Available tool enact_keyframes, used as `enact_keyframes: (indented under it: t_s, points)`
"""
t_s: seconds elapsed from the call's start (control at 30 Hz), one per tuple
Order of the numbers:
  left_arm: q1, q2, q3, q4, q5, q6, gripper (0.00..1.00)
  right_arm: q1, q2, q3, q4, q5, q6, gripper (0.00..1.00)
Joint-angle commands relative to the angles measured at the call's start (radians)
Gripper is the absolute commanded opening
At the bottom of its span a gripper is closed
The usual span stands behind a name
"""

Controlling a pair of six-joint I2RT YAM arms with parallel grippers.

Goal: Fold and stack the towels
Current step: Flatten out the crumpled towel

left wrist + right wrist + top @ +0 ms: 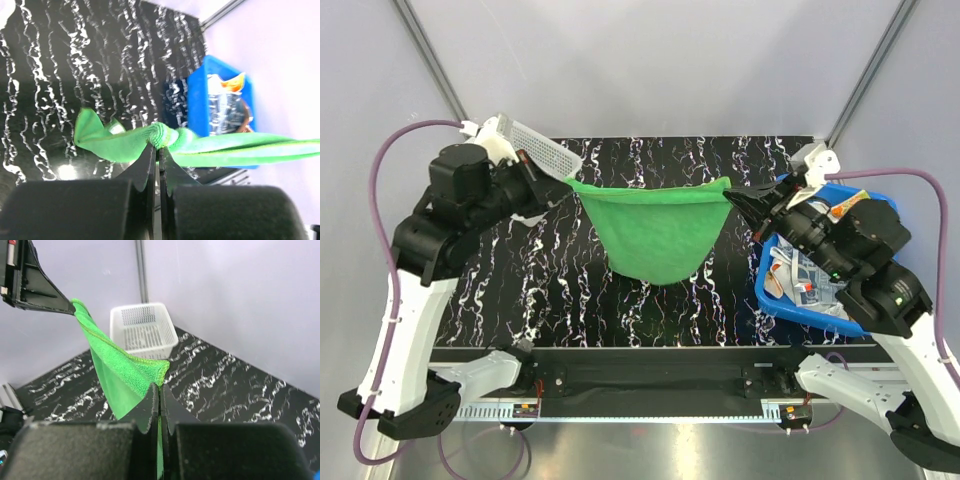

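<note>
A plain green towel [655,230] hangs stretched in the air between my two grippers, sagging toward the black marbled table. My left gripper [564,182] is shut on its left top corner; in the left wrist view the left gripper [159,146] pinches a bunched fold of the green towel [125,142]. My right gripper [730,195] is shut on the right top corner; in the right wrist view the right gripper [160,386] pinches the hemmed corner of the towel [117,370]. Other patterned towels [805,275] lie crumpled in the blue tub.
A blue plastic tub [765,295] stands at the table's right side, also in the left wrist view [197,100]. A white mesh basket [535,148] sits at the back left, also in the right wrist view [142,332]. Grey walls surround the black marbled table [520,290].
</note>
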Motion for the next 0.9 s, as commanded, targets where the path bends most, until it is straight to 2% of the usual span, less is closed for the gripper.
enact_keyframes:
  t_s: [0.0, 0.17, 0.3, 0.47, 0.67, 0.87]
  points:
    - [-0.005, -0.017, 0.120, -0.073, 0.012, -0.048, 0.00, -0.005, -0.010, 0.084, 0.033, -0.081, 0.011, 0.00]
    - [-0.005, 0.008, 0.191, -0.066, -0.008, -0.042, 0.00, -0.005, 0.005, 0.089, 0.079, 0.012, -0.024, 0.00]
    - [-0.003, 0.124, 0.269, -0.082, -0.055, -0.015, 0.00, -0.003, 0.077, 0.089, 0.158, 0.150, -0.128, 0.00]
    - [0.027, 0.273, 0.488, -0.105, -0.158, 0.036, 0.00, -0.003, 0.232, 0.193, 0.234, 0.265, -0.260, 0.00]
    - [0.061, 0.384, 0.662, -0.035, -0.200, 0.048, 0.00, -0.008, 0.392, 0.356, 0.264, 0.302, -0.381, 0.00]
    - [0.064, 0.355, 0.656, -0.015, -0.212, 0.071, 0.00, -0.010, 0.395, 0.392, 0.232, 0.255, -0.374, 0.00]
